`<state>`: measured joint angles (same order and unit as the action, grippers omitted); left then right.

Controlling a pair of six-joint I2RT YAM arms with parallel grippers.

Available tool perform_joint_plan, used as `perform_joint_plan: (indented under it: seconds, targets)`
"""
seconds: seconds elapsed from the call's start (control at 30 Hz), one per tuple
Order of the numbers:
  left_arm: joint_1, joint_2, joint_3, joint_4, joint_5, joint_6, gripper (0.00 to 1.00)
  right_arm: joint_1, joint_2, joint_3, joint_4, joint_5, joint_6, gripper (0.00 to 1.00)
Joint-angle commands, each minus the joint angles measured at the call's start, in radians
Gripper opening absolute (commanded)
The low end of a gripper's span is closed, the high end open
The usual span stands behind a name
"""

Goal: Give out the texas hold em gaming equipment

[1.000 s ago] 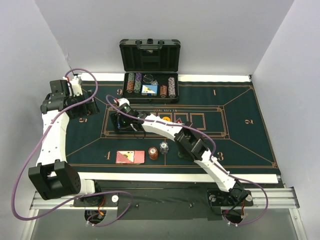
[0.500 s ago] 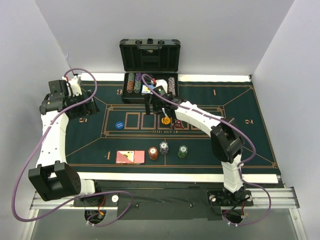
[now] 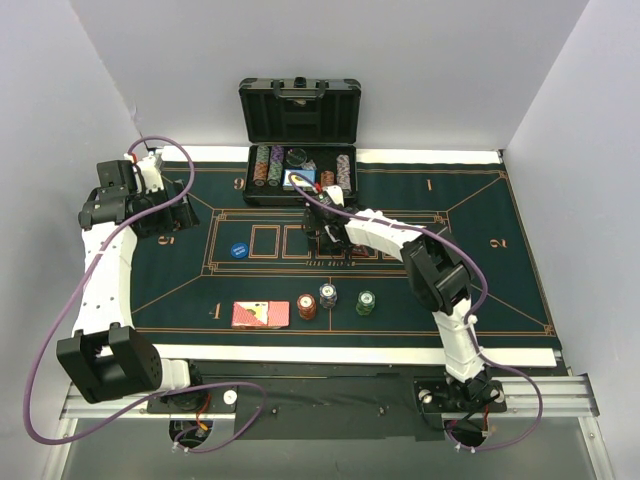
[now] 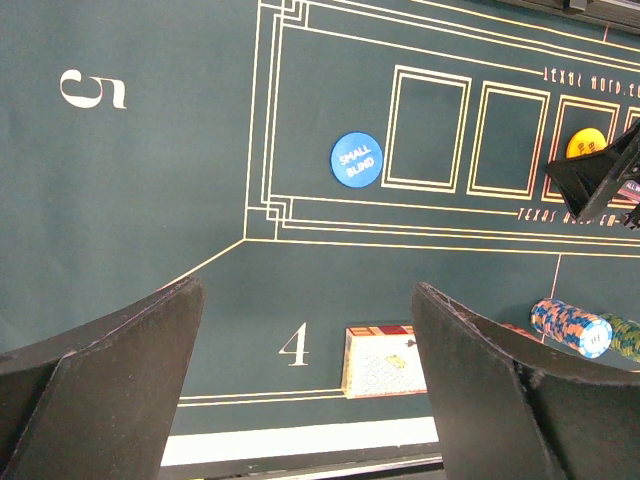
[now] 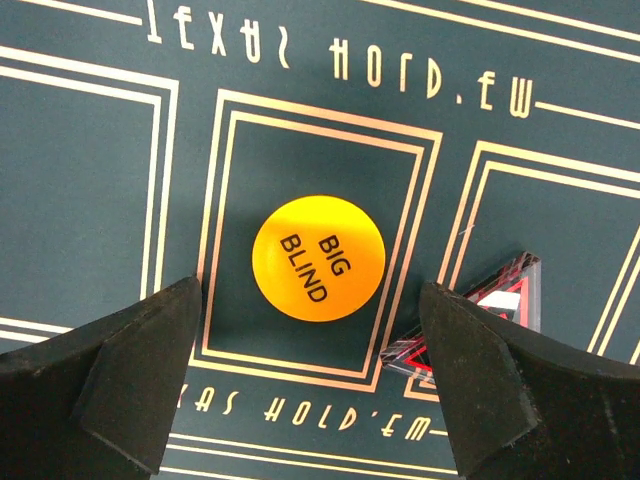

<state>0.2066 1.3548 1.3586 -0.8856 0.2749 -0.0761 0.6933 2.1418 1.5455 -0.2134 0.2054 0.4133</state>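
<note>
- Right gripper (image 5: 310, 290) stood spread, empty; orange disc (image 5: 317, 257) lay flat on the felt (image 5: 90, 180) between its jaws.
- Disc looked light, stiff, thin: pinch opposite rim edges.
- Left gripper (image 4: 308, 288) gaped empty.

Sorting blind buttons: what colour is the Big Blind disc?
The disc is orange; right wrist view.

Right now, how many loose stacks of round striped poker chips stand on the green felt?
3, in a row near the front edge: red striped chip stack leftmost, grey striped chip stack, green striped chip stack rightmost. The right arm may hide others.
</note>
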Motion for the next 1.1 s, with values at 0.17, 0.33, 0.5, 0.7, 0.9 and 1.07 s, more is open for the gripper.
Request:
perform_joint_plan:
  seconds: [0.17,0.33,0.5,0.7,0.9,1.07]
  targets:
    - [0.011,-0.031,0.03,0.008,0.023,-0.013,0.95,-0.009,0.023,0.011,-0.038,0.019,0.022,0.7]
    - [0.013,-0.034,0.027,0.01,0.026,-0.014,0.95,-0.026,0.021,-0.002,-0.038,0.04,0.025,0.59]
    - [0.016,-0.033,0.024,0.01,0.026,-0.01,0.95,-0.064,0.0,-0.031,-0.044,0.063,0.042,0.53]
    - [0.02,-0.034,0.016,0.01,0.026,-0.002,0.96,-0.132,0.0,-0.025,-0.057,0.043,0.091,0.46]
    - [0.022,-0.034,0.02,0.008,0.029,0.001,0.96,-0.158,0.013,0.022,-0.127,0.127,0.085,0.34]
    - [0.025,-0.031,0.023,0.008,0.03,0.001,0.96,-0.245,0.015,0.025,-0.182,0.137,0.114,0.27]
